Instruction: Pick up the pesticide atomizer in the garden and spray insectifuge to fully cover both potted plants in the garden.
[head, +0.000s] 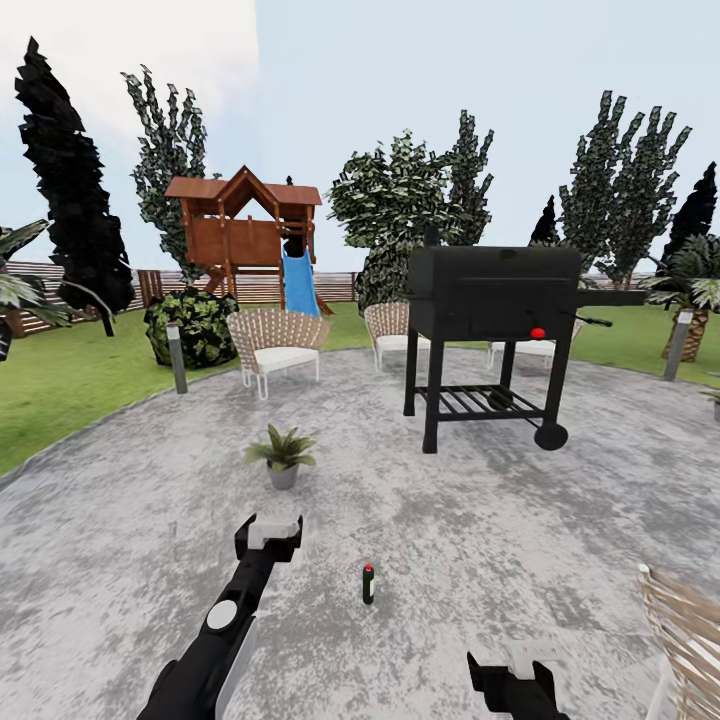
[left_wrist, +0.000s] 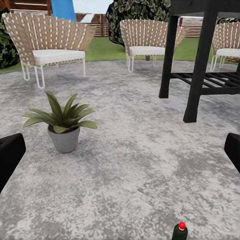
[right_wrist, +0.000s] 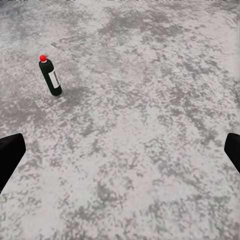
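Head: I see grey patio, grill; pesticide atomizer upright between left end effector and right end effector | Left wrist: fingers apart, potted plant ahead, atomizer cap at edge | Right wrist: fingers apart, whole bottle, white label.

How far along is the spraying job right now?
Early. The robot has reached the patio. The pesticide atomizer stands untouched between the left gripper and right gripper, both open and empty. One potted plant is ahead. Grasping and spraying remain.
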